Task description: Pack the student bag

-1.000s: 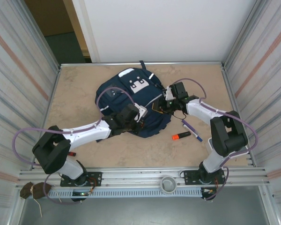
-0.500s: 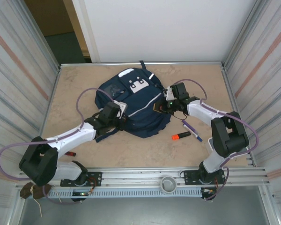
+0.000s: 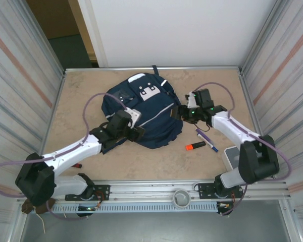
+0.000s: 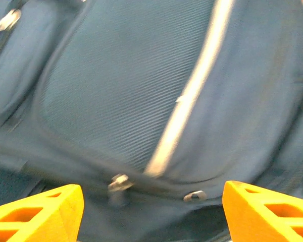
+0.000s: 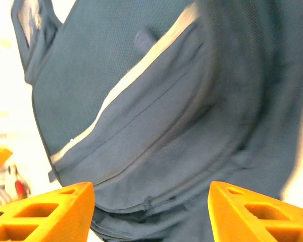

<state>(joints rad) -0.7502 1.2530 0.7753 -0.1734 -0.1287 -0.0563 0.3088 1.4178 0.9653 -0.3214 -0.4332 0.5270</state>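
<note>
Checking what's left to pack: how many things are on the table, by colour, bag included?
Navy: 1, student bag
Orange: 1, highlighter
Purple: 1, pen
Red: 1, small item by left arm
Pale: 1, object half hidden by right arm
White: 1, pen with blue cap
Total: 6

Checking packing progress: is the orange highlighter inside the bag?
No, the orange highlighter lies on the table beside the student bag, next to a purple pen.
</note>
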